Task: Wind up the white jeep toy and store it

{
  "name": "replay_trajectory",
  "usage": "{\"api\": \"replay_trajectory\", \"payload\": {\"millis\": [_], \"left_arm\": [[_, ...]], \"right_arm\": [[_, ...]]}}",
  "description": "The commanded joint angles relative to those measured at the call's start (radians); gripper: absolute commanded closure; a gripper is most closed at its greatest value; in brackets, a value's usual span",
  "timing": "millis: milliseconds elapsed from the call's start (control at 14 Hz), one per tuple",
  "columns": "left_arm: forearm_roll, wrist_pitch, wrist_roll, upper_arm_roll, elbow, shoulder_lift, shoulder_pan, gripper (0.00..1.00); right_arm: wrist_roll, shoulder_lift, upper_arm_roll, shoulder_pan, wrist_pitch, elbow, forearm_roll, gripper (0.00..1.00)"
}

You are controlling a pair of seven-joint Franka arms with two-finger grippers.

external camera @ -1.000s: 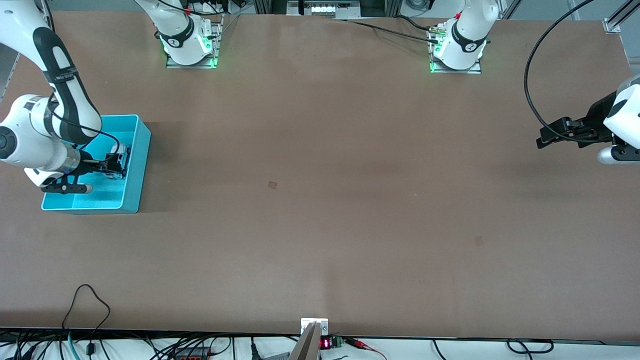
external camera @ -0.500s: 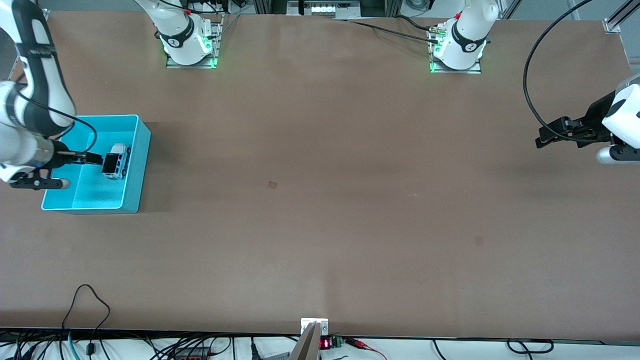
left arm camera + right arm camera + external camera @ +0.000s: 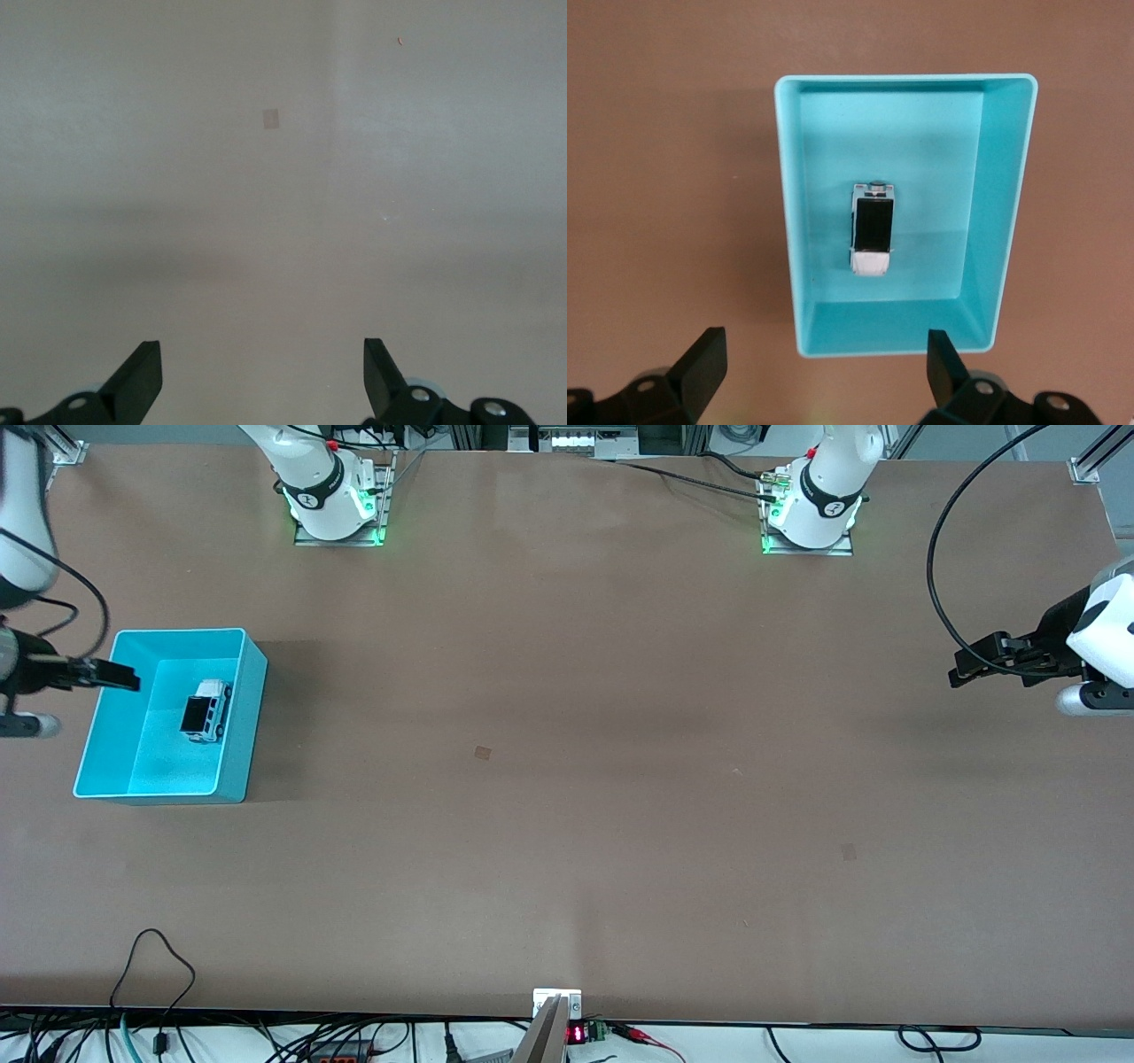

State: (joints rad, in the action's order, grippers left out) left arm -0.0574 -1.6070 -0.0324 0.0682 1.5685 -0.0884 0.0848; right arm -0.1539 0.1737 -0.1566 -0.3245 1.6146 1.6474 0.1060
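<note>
The white jeep toy with its black roof lies on the floor of the teal bin, at the right arm's end of the table. My right gripper hangs open and empty over the bin's outer rim, clear of the toy. In the right wrist view the white jeep toy sits mid-bin, inside the teal bin's wall, and the right gripper stands wide open above bare table beside it. My left gripper waits open over the left arm's end of the table. In its own view the left gripper shows only bare table between its fingers.
Two arm bases stand along the table's back edge. Small tape marks dot the brown tabletop. A black cable loops onto the table's near edge, and a display box sits there.
My right gripper has drawn back from the jeep toy, out of the bin toward the table's end. The toy stays on the bin floor. The left arm has not moved.
</note>
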Motion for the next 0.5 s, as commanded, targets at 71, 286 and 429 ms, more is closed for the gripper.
{"api": "replay_trajectory", "payload": {"millis": [71,286,429], "left_arm": [[0.01,0.004,0.019,0.005,0.002,0.015,0.003,0.0],[0.008,0.003,0.019,0.005,0.002,0.015,0.003,0.0],[0.008,0.003,0.019,0.004,0.002,0.015,0.003,0.0]], "right_arm": [[-0.007,-0.026,-0.009,0.048,-0.179,-0.176,-0.028,0.0],[-0.001,-0.051,0.006,0.099,-0.183,-0.185,-0.019,0.0],[0.002,-0.051,0.084,0.192,-0.185,-0.184,-0.025,0.0]]}}
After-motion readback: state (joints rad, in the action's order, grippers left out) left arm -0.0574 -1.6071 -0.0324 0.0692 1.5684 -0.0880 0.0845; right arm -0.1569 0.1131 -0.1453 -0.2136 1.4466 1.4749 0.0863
